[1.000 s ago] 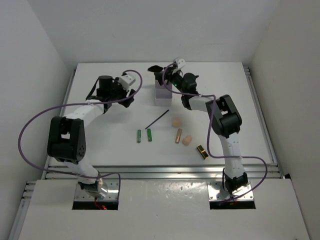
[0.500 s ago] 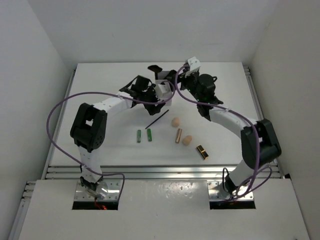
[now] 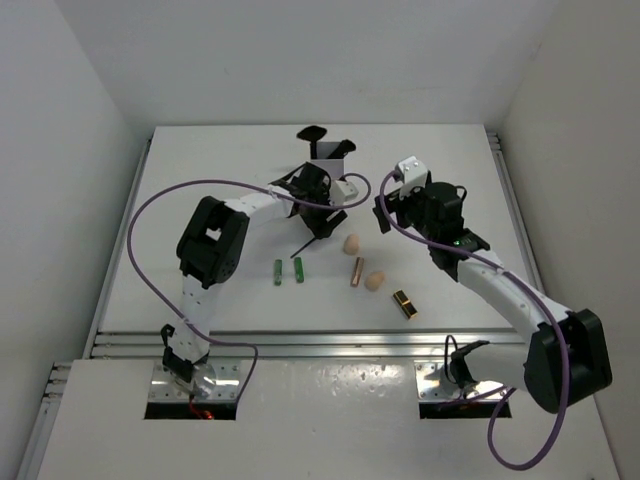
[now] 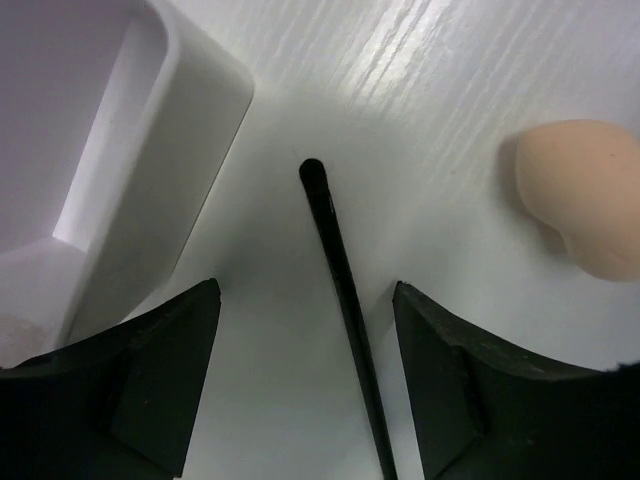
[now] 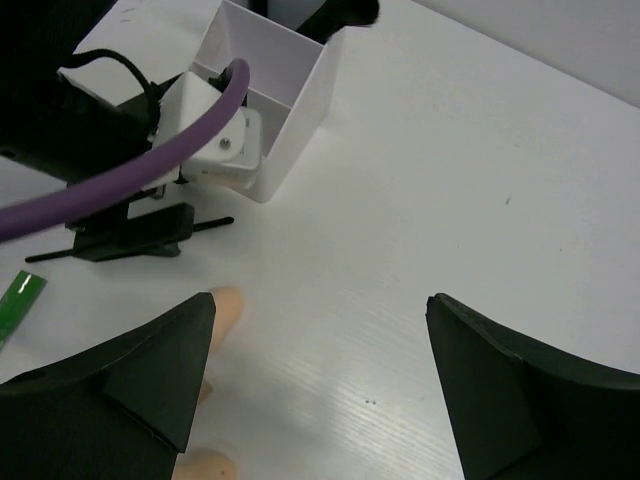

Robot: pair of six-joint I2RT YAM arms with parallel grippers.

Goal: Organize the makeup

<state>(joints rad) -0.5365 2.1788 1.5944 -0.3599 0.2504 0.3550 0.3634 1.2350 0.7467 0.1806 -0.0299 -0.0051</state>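
While left fingers gape, pencil apparently untouched between.

Thin dark pencil between left gripper's parted fingers: white box crowds one side, peach sponge flanks the other.

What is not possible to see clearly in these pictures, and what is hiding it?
- Pencil: left wrist view, the bottom edge cuts off its near end; top view, the left hand covers part of it.
- White box: left wrist view shows only one corner; top view, the left arm covers its near part.
- Brushes: right wrist view, cut off by the top edge.
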